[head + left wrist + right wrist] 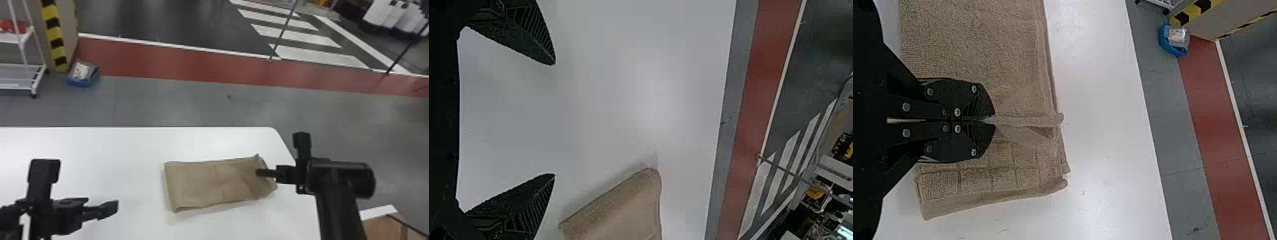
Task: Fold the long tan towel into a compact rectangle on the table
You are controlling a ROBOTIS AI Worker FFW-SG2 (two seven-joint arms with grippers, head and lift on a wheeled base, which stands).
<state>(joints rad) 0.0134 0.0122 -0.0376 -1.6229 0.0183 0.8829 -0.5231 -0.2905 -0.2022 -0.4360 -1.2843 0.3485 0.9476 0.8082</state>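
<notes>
One end of the long towel (201,185), the right, is pinched by the right gripper (993,120); leftward lies the left gripper (554,119), fingers parted.

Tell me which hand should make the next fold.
Right, most likely: the right hand is closed on the tan towel near its right end, while the left hand hangs open, left of the towel.

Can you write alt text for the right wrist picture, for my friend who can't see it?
The robot's right pincer pinches a raised ridge of the folded tan towel, which lies on a white table.
</notes>
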